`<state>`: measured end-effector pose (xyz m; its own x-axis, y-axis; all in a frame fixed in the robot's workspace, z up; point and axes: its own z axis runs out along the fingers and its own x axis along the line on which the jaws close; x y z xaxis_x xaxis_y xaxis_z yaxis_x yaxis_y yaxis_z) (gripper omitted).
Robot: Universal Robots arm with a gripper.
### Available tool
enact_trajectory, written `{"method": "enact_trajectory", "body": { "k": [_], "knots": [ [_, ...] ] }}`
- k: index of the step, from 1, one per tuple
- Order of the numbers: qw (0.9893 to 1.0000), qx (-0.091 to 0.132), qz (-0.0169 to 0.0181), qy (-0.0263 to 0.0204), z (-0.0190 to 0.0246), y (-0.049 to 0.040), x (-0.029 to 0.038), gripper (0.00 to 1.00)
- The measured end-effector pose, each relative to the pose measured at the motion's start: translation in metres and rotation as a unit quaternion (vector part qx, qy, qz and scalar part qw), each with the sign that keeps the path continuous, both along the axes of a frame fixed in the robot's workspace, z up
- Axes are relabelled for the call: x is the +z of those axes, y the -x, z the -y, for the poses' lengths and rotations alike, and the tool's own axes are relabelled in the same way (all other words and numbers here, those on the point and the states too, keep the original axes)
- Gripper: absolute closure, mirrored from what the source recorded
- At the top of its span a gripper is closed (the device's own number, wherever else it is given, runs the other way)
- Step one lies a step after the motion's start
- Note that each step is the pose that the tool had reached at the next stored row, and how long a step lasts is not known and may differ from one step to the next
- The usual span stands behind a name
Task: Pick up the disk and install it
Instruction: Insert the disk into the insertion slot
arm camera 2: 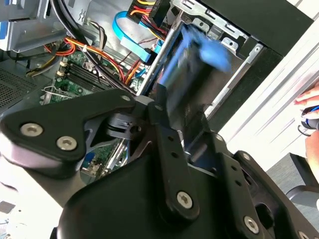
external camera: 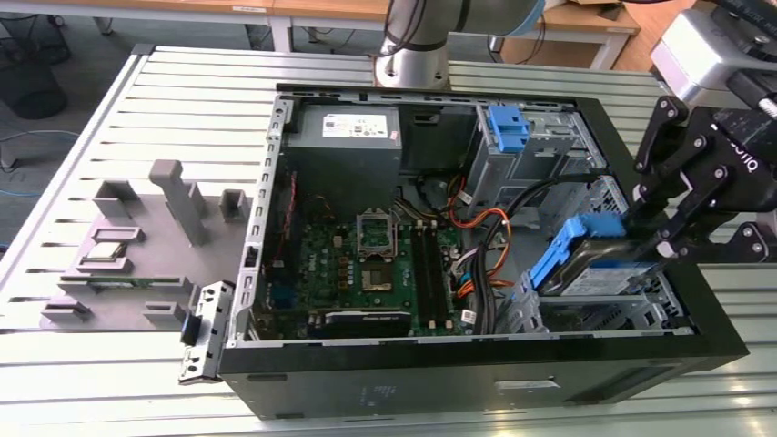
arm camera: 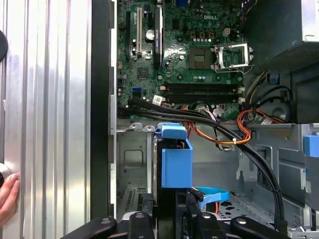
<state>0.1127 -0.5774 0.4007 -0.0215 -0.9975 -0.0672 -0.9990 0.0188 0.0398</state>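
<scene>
The disk [external camera: 585,266], silver with blue plastic side rails, hangs tilted over the drive bay [external camera: 607,314] at the front corner of the open computer case [external camera: 486,382], on the exterior view's right. My gripper [external camera: 646,238] is shut on the disk's raised end. In the first wrist view the disk's blue rail [arm camera: 176,162] stands on edge just ahead of the gripper [arm camera: 169,221], above the metal bay floor. The second wrist view shows the disk [arm camera 2: 192,64] blurred past the black fingers [arm camera 2: 167,134], beside the bay's metal frame.
Inside the case lie the motherboard [external camera: 377,264], a grey power-supply box [external camera: 346,127], black and orange cables [external camera: 486,228] next to the bay, and another blue caddy [external camera: 508,127]. A grey parts fixture [external camera: 134,246] sits at the exterior view's left. A person's hand [arm camera: 7,196] rests on the table.
</scene>
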Motion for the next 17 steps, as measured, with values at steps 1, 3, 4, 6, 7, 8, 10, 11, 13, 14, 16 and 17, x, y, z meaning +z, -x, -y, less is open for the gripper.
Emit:
{"method": "enact_trajectory", "body": {
  "k": [1,3,4,6,7,8,10,11,13,14,16,17],
  "knots": [
    [1.0,0.0,0.0,0.0,0.0,0.0,-0.0001,0.64],
    [1.0,0.0,0.0,-0.0002,0.0,0.0,-0.0002,0.58],
    [1.0,0.0,0.0,-0.0001,0.0,0.0,-0.0002,0.52],
    [1.0,0.0,0.0,-0.0005,0.0,0.0,-0.0005,0.52],
    [1.0,0.0,0.0003,-0.0018,0.0001,0.0004,-0.0019,0.52],
    [1.0,0.0,0.0005,-0.0025,0.0,0.0009,-0.0033,0.52],
    [1.0,0.0,0.0011,-0.0031,0.0,0.0018,-0.0064,0.52],
    [1.0,0.001,0.0015,-0.0032,0.0,0.002,-0.0081,0.52],
    [1.0,0.004,0.0029,-0.0031,-0.0001,0.0023,-0.0108,0.52],
    [1.0,0.006,0.0039,-0.0031,0.0,0.0025,-0.012,0.52],
    [0.9999,0.009,0.0055,-0.0032,0.0,0.0031,-0.0147,0.52],
    [0.9999,0.011,0.0063,-0.0032,0.0,0.0034,-0.016,0.52]
  ]
}}
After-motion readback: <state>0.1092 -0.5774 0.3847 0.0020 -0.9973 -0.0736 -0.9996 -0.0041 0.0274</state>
